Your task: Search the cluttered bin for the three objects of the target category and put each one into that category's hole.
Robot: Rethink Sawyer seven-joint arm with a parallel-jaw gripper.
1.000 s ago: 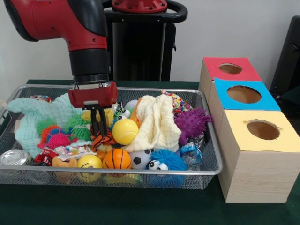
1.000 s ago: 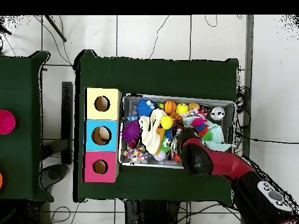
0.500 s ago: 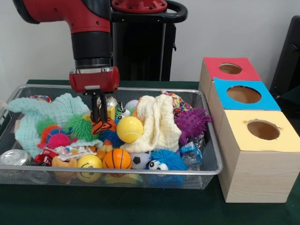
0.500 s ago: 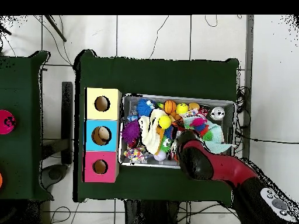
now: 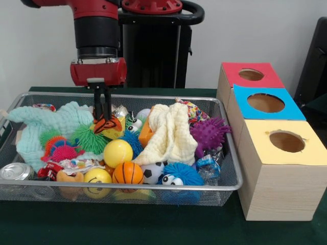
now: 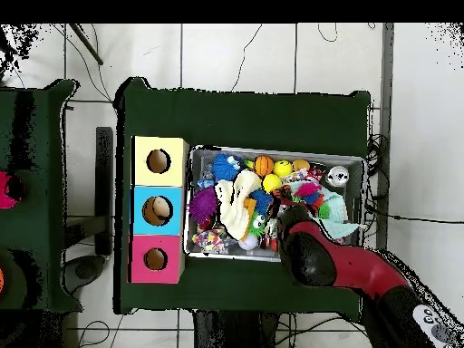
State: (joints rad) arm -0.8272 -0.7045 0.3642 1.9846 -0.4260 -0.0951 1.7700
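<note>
I see the silver wire-mesh bin (image 5: 230, 187) on the green table, left of three wooden boxes with red (image 5: 252, 75), blue (image 5: 265, 103) and yellow tops (image 5: 286, 142). My black-fingered gripper (image 5: 103, 116) hangs above the bin's far left part, clenched on a small orange-and-black striped toy (image 5: 106, 125), lifted above a plain yellow ball (image 5: 118, 153).

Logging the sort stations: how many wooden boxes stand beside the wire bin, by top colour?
Red-topped box: 1
Blue-topped box: 1
Yellow-topped box: 1
Total: 3
</note>
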